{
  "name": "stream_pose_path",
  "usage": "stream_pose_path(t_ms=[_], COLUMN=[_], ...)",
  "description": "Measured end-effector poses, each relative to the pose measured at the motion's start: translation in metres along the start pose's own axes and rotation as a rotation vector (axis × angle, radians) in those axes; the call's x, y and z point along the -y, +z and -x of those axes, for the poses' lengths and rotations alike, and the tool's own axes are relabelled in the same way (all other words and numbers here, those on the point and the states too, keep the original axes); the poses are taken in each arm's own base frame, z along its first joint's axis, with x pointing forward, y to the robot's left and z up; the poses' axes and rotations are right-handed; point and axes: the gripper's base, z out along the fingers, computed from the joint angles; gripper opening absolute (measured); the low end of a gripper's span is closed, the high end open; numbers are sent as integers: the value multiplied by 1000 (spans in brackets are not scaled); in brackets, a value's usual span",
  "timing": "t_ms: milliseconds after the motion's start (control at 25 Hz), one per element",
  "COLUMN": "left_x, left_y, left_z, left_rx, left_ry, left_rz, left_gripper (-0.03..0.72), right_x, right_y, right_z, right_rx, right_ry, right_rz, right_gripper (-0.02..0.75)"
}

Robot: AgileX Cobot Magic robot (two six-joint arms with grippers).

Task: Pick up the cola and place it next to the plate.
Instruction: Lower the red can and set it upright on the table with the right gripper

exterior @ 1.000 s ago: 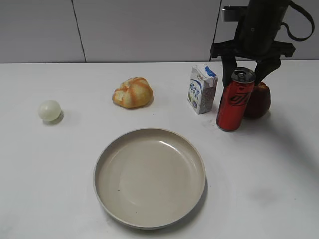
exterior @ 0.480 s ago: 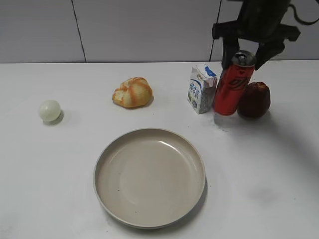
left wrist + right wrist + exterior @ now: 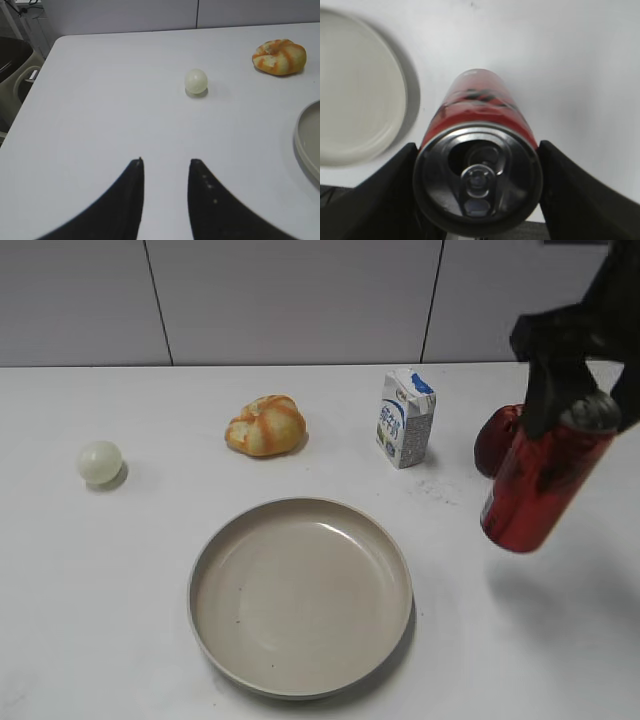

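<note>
Cola (image 3: 538,490) tilted, airborne right of plate (image 3: 398,570) rim — right end effector (image 3: 585,410) pinching its top; left end effector (image 3: 165,165) spread.

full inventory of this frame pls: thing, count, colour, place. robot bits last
cola: 1, red can with silver top, held tilted above the table, right of the plate
plate: 1, beige, front centre of the table, nothing in it
milk carton: 1, white and blue, upright, behind the plate to its right
dark red fruit: 1, right of the carton, partly hidden by the cola
bread roll: 1, golden orange, behind the plate to its left
pale ball: 1, whitish green, far left
table: 1, white
right end effector: 1, black, shut on the cola near its top
left end effector: 1, black, open, holding nothing, above bare table
</note>
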Motion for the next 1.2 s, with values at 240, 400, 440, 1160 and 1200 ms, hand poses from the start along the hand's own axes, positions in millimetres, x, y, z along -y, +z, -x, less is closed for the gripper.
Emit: stream_pose_path(t_ms=[240,400,440,1160,1200], left_x=[0,0,0,0,0], left_y=[0,0,0,0,0], left_z=[0,0,0,0,0], left_rx=[0,0,0,0,0], left_ry=[0,0,0,0,0], left_rz=[0,0,0,0,0], left_gripper=[237,237,237,237,237], right_x=[-25,-40,-41,-50,-50], right_y=[12,17,21,65,66], right_z=[-23,-21,-19,-4,-4], right_rx=[-23,28,22,-24,-26], right_ry=[-97,-115,-116,-106,-106], right_rz=[6,36,34,15,14], right_gripper=[541,541,541,541,541])
